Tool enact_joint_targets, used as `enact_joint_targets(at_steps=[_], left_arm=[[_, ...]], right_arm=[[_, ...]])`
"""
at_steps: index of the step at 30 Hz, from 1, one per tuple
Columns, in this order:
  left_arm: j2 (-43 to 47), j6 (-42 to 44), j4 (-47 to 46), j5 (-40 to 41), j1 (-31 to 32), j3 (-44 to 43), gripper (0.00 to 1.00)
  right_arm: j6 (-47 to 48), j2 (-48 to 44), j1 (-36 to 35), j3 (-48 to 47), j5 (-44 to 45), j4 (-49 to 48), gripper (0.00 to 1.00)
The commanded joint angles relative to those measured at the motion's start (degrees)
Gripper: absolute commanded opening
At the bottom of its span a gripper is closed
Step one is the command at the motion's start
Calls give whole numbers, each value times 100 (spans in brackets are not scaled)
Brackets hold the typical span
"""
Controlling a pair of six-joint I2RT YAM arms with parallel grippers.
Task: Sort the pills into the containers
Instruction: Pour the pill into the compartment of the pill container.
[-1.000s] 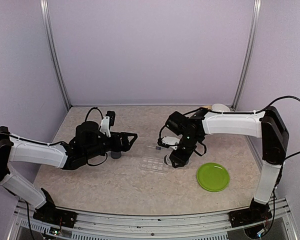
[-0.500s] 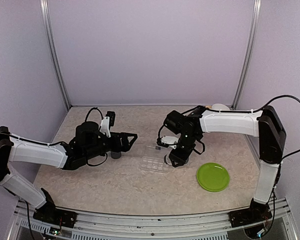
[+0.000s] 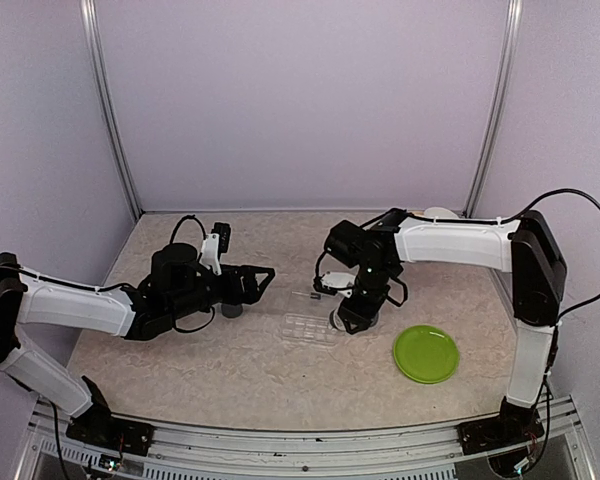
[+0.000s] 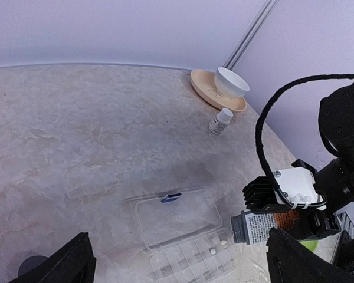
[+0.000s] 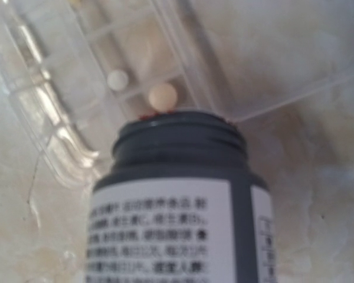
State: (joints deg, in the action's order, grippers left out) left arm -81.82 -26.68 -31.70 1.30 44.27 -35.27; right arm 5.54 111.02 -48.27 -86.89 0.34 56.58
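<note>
The containers are one clear pill organiser point(image 3: 308, 328) lying open on the table, with its lid point(image 4: 177, 217) folded back and its compartments point(image 4: 189, 259) nearest me. Two pale pills point(image 5: 163, 95) point(image 5: 118, 79) lie in end compartments point(image 5: 53, 135). My right gripper point(image 3: 354, 310) is shut on a dark grey bottle point(image 4: 265, 226) with a white label. The bottle is tipped so its uncapped grey neck point(image 5: 180, 138) hangs just over those pills. My left gripper point(image 3: 260, 282) stands open and empty to the left of the organiser, its fingers point(image 4: 71, 265) wide apart.
A dark cap point(image 3: 232, 311) sits on the table under my left gripper. A green plate point(image 3: 426, 353) lies at the front right. At the back right a white bowl point(image 4: 230, 82) rests on a tan saucer beside a small white bottle point(image 4: 222, 121).
My right arm's elbow has shifted slightly left while the bottle stays tipped over the organiser. The left arm has not moved.
</note>
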Motion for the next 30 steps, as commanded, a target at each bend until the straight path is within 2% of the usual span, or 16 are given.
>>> enact_joint_targets(at_steps=[1,15,22,30], left_arm=[[-2,-4,-137,-77,-41,16,99],[7,7,-87,-78,-41,-33,99],[23,31,-68,-53,-41,-37,99],[14,14,-64,-65,-41,-44,99]], right_arm=[[86,153,-82,-229,128,255,0],[134,105,-158,-455,-4,68,0],[89,-39,-159,-103,-37,-166,0],[5,-567,-159,539,-208,-1034,0]])
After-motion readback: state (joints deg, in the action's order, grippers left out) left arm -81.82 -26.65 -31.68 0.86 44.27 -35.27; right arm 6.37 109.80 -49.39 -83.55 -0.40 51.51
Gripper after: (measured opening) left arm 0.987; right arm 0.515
